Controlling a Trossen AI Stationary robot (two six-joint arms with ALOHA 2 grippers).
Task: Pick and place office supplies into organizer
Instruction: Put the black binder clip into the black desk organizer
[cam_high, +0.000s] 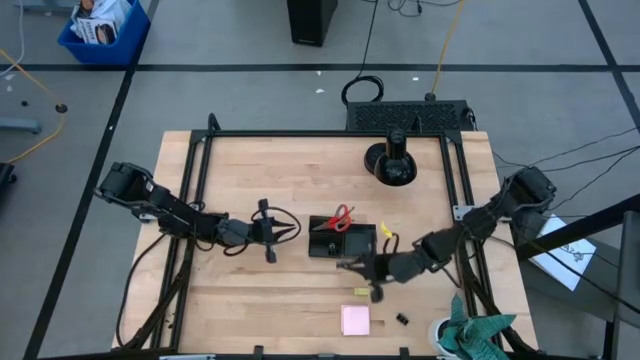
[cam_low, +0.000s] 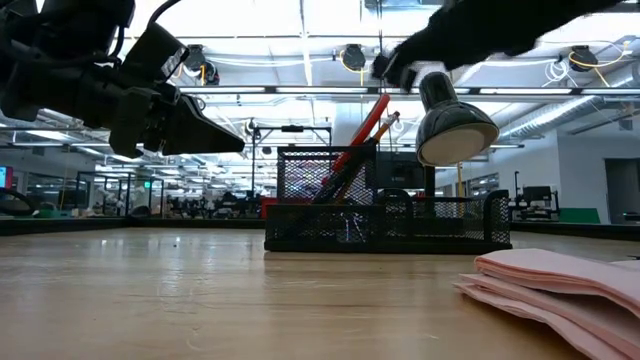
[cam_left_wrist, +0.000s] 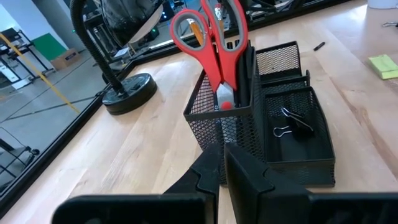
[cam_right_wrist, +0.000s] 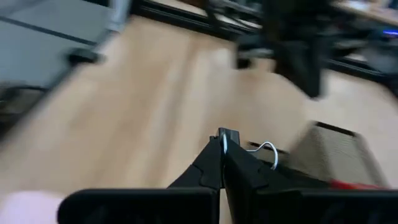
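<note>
The black mesh organizer (cam_high: 342, 240) (cam_left_wrist: 280, 118) (cam_low: 385, 215) stands mid-table. Its tall cup holds the red-handled scissors (cam_left_wrist: 214, 43) (cam_high: 342, 217) and an orange pencil (cam_left_wrist: 198, 31). Its low tray holds binder clips (cam_left_wrist: 291, 124). My right gripper (cam_right_wrist: 222, 140) (cam_high: 348, 265) hovers just off the organizer's near side, shut on a black binder clip (cam_right_wrist: 227, 135). My left gripper (cam_left_wrist: 224, 155) (cam_high: 288, 232) is shut and empty, left of the organizer. The pink sticky pad (cam_high: 355, 320), a yellow-green sticky pad and another clip (cam_high: 402, 319) lie flat on the table nearer the near edge. My right gripper pinches the binder clip by its black body (cam_right_wrist: 227, 135) at the fingertips. The clip's silver wire loop (cam_right_wrist: 268, 149) sticks out to one side. The clip is lifted clear of the table.
A round black disc stand (cam_high: 392, 165) sits beyond the organizer toward the far edge. A teal-green cloth (cam_high: 470, 335) lies at the near right corner. A small yellow item (cam_high: 385, 232) is on my right gripper's cable. Bare wood spans the left half of the table (cam_high: 220, 300).
</note>
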